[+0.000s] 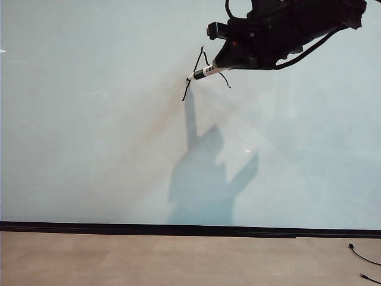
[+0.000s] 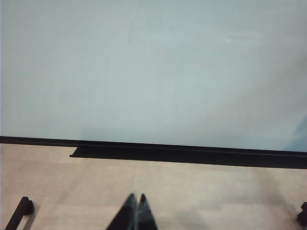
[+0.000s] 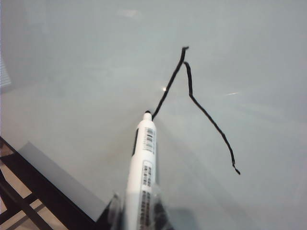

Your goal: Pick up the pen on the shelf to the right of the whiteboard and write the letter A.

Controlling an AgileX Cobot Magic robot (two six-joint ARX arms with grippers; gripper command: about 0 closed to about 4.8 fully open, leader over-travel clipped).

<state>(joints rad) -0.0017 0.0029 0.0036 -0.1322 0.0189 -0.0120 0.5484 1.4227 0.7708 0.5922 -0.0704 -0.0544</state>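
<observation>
Nearest the exterior camera: tan floor [image 1: 149,259], then the black strip [image 1: 178,229] along the board's lower edge. Left gripper [image 2: 135,211] parked low over that floor, fingertips pressed together, holding nothing, well apart from the work. Farther up, right gripper [image 1: 229,59] reaching in from the upper right, fingers narrowed around the pen [image 1: 205,72], barrel seated between them in the right wrist view. Pen tip at or just off the whiteboard [image 1: 89,119], on the lower part of the left stroke. Letter A [image 3: 192,96] unfinished: 2 slanted legs meeting at a slightly gapped peak, no crossbar visible. Best handled by lifting clear, resetting midway on 1 leg, pressing lightly, drawing straight across to the other leg.
</observation>
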